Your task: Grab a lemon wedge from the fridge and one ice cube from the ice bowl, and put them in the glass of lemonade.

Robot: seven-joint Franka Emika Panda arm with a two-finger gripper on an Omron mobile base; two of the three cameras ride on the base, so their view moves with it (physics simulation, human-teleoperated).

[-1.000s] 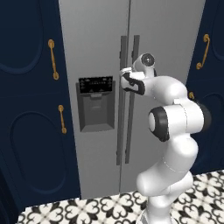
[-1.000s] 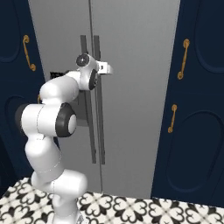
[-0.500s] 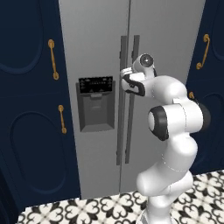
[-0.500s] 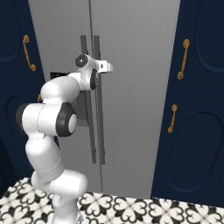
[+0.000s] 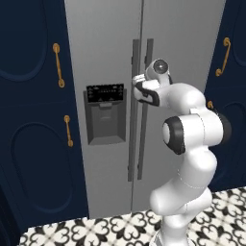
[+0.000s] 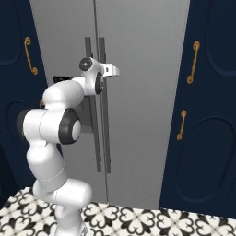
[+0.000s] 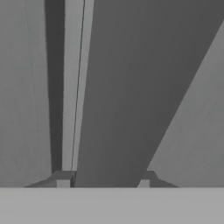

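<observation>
Hand view is showing my end effector [image 7: 104,177] sitting with a fingertip [image 7: 63,178] on either side of a dark fridge handle [image 7: 118,96], clamping it. From the left base view, the fridge [image 5: 105,62] is standing closed between navy cabinets [image 5: 29,120].

Light is even and flat, with no clear source. The fridge [image 5: 105,57] steel shows soft matte shading and no glare. Navy cabinets [image 5: 29,120] read dim. The hand view is soft and blurred up close; the base views are slightly soft too.
</observation>
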